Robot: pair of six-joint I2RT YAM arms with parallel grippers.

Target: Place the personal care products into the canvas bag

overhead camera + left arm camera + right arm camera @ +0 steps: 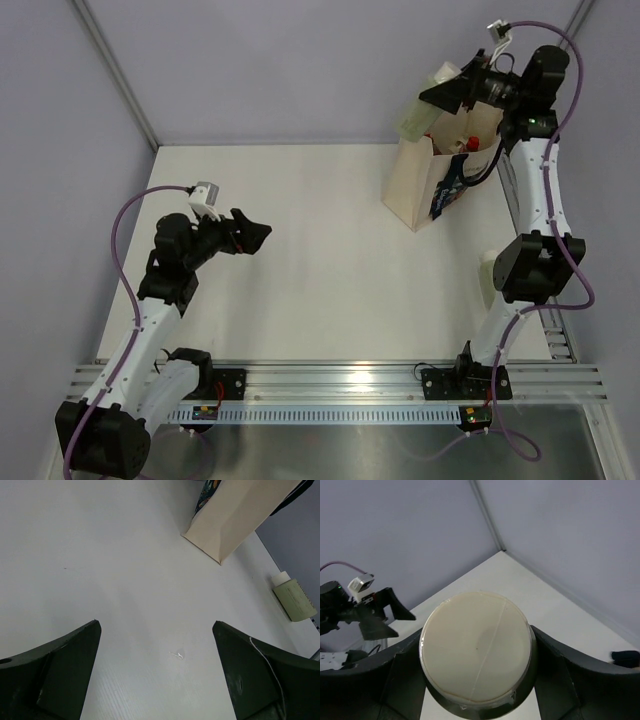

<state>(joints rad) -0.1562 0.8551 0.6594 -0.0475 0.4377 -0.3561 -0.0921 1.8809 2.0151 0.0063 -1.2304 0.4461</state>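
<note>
Right gripper (452, 90) is clamped across a pale bottle (477, 650), held above the canvas bag (420, 195) mouth. Bottle is judged light, stiff, smooth-walled, likely slippery; best taken across its broad body.

The canvas bag (410, 190) is matt beige cloth; the pale bottle (476, 647) is smooth plastic; the desk (300, 260) is smooth, matt white.
</note>
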